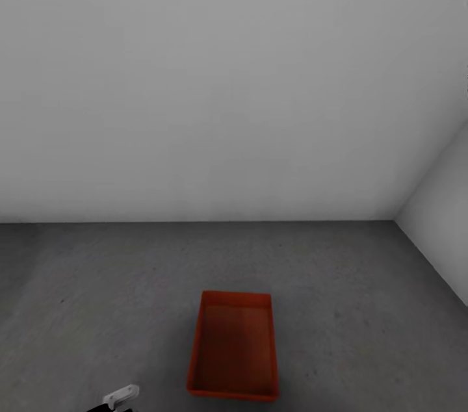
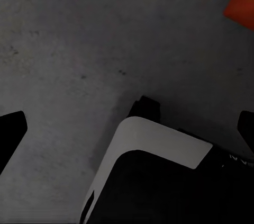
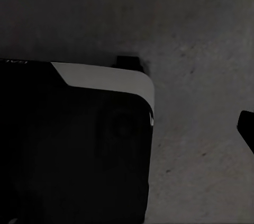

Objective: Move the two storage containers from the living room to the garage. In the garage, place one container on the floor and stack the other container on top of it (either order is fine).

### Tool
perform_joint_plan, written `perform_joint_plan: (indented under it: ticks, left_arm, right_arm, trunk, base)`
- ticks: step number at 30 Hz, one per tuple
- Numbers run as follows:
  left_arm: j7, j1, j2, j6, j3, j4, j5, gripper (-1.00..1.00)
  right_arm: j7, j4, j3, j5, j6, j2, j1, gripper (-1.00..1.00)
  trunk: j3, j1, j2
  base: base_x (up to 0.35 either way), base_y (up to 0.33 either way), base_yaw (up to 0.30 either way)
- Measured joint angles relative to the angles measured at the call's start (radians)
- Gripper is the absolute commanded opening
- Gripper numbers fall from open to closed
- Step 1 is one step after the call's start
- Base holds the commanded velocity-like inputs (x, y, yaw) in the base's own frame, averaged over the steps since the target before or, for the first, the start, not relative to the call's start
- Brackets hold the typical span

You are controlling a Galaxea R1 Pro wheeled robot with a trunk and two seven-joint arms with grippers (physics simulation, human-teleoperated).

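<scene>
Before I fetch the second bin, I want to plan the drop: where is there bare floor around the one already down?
Bare concrete lies on every visible side of the red bin: a wide stretch to its left, a band between it and the back wall, and room toward the right wall. Tightest near the corner.

The light is soft and even, with no clear source and no glare. The white-grey wall (image 1: 227,74) is bright, the concrete floor (image 1: 97,295) dim and mottled. The red-orange container (image 1: 234,353) casts almost no shadow. Both wrist views are dark and slightly blurred; the left gripper (image 2: 127,128) fingertips at the edges look out of focus.
</scene>
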Motion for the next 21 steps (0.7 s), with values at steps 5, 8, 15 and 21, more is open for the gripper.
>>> perform_joint_plan:
  ticks: [5,8,15,21]
  left_arm:
    - [-0.001,0.031,0.001,-0.002,0.000,0.000,0.000,1.00]
    - [-0.001,0.040,-0.003,-0.002,0.000,0.000,-0.001,1.00]
    - [-0.001,0.101,-0.027,-0.003,-0.001,-0.001,-0.009,1.00]
    - [0.000,0.172,-0.034,-0.062,-0.001,-0.001,-0.006,1.00]
  right_arm:
    - [0.009,0.000,0.000,0.000,0.003,-0.001,0.000,1.00]
    - [0.012,0.000,0.000,0.000,0.003,-0.001,0.000,1.00]
    - [0.020,0.000,0.000,0.000,0.004,-0.003,0.000,1.00]
    - [0.045,0.000,0.001,0.001,0.002,-0.006,0.035,1.00]
  trunk:
    - [0.008,0.000,0.000]
    - [0.013,0.000,0.000]
    - [0.024,0.000,0.000]
    - [0.034,0.000,0.000]
  base:
    - [0.000,0.000,0.000]
    - [0.000,0.000,0.000]
    - [0.000,0.000,0.000]
    - [0.000,0.000,0.000]
